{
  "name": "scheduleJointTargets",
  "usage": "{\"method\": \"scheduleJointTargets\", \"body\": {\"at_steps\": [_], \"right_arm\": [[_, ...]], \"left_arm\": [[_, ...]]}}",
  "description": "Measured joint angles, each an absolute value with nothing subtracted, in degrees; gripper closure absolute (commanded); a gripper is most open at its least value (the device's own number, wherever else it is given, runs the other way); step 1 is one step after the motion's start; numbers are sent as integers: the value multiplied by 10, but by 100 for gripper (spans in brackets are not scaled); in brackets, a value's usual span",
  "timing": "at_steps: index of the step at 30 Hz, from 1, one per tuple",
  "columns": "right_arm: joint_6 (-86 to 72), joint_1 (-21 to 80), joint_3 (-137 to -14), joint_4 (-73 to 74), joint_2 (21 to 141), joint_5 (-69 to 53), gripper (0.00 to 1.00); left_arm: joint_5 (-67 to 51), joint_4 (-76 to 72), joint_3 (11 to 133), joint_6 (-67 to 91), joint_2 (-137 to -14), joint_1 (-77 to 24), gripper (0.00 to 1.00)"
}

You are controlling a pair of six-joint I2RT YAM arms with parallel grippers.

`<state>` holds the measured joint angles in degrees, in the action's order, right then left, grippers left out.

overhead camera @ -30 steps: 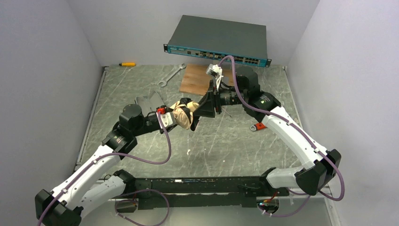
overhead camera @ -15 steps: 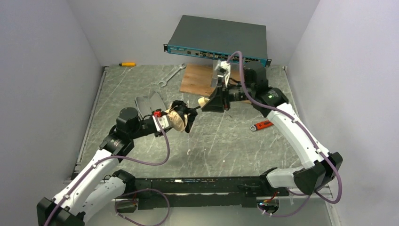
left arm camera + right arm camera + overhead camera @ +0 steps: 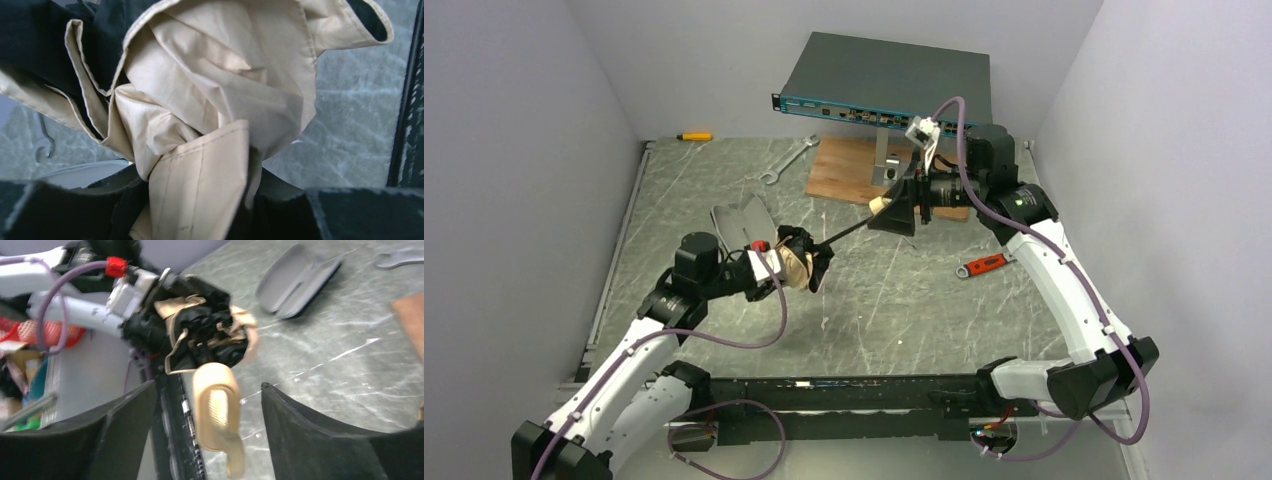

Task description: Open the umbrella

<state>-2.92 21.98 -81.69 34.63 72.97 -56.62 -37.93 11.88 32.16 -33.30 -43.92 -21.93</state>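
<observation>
The umbrella (image 3: 796, 262) is a crumpled cream-beige and black bundle held above the table. My left gripper (image 3: 782, 268) is shut on its fabric; in the left wrist view the folds (image 3: 220, 90) fill the frame between my fingers (image 3: 200, 210). A thin black shaft (image 3: 844, 232) runs from the bundle up to my right gripper (image 3: 886, 212), which is opening at the handle end. In the right wrist view the bundle (image 3: 210, 340) is ahead, the shaft (image 3: 187, 430) is hidden behind the beige handle, and a beige strap loop (image 3: 216, 410) hangs between the fingers of the right gripper (image 3: 207, 440).
A dark-grey network switch (image 3: 889, 75) stands at the back, with a wooden board (image 3: 844, 165) in front of it. A wrench (image 3: 789, 158), a yellow screwdriver (image 3: 694, 136), an open grey case (image 3: 742, 220) and a red-handled tool (image 3: 981, 265) lie on the table. Walls close in on both sides.
My right gripper has moved right and back with the handle, drawing the black shaft out. My left gripper has drawn slightly left with the bundle, so the gap between the grippers has grown.
</observation>
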Motion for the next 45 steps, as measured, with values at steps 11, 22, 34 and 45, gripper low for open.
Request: {"method": "scheduleJointTargets", "body": {"at_steps": [11, 22, 34, 45], "right_arm": [[-194, 127, -773, 197, 680, -415, 0], [163, 117, -775, 345, 577, -374, 2], [549, 324, -880, 590, 650, -310, 9], [657, 411, -816, 627, 694, -160, 34]], "left_arm": [[-391, 68, 389, -138, -492, -219, 100], [-406, 201, 504, -170, -604, -237, 100], [-381, 503, 750, -263, -785, -324, 100], [-357, 624, 805, -295, -832, -343, 100]]}}
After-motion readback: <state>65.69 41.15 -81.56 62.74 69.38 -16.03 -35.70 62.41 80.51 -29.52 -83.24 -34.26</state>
